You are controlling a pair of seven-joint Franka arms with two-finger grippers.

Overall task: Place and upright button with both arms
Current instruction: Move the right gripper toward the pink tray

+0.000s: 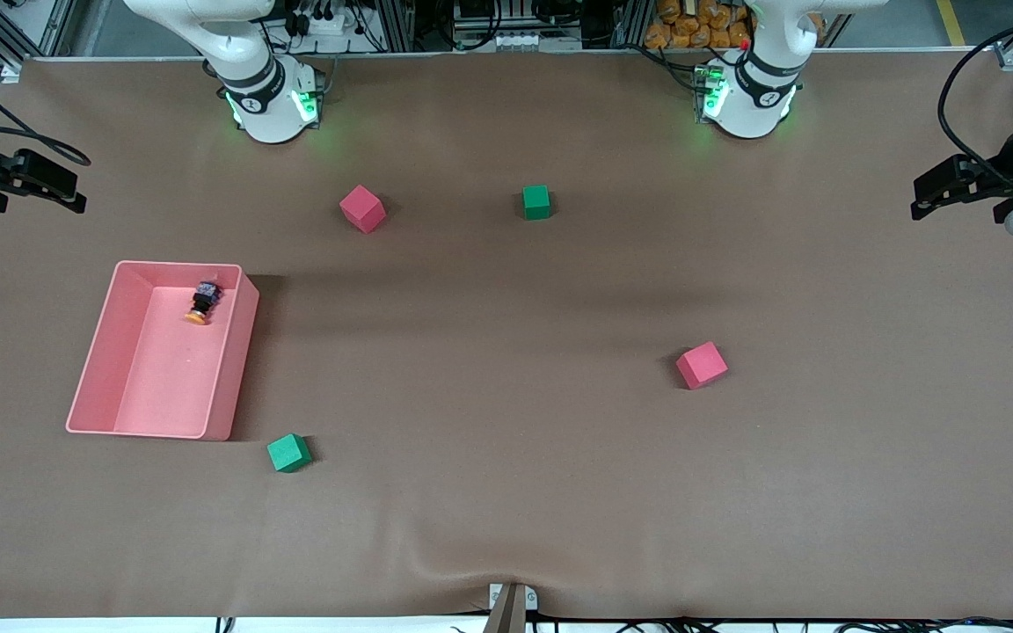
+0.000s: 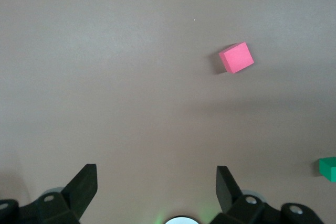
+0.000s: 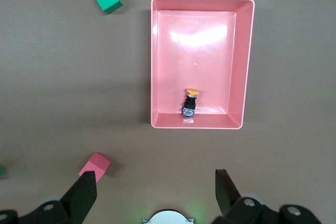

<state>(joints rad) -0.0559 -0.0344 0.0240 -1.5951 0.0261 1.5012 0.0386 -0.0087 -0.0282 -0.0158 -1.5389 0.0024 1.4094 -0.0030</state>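
The button (image 1: 202, 303) lay on its side in the pink bin (image 1: 93, 352), near the wall nearest the bases. Looked light and rigid; I'd pinch the black body, since the cap seemed slippery. Left gripper (image 2: 155, 187) over bare table and right gripper (image 3: 156, 190) up beside the bin both hung spread wide, holding nothing.

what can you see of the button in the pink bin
The button is a tiny push-button with a round orange cap and a black blocky body that shows a bluish-grey patch. It lies on its side, not upright, on the floor of the pink bin, close to the bin's wall nearest the robots' bases, its cap pointing toward the front camera. In the right wrist view it looks plastic. Only the bin touches it; no gripper is near.
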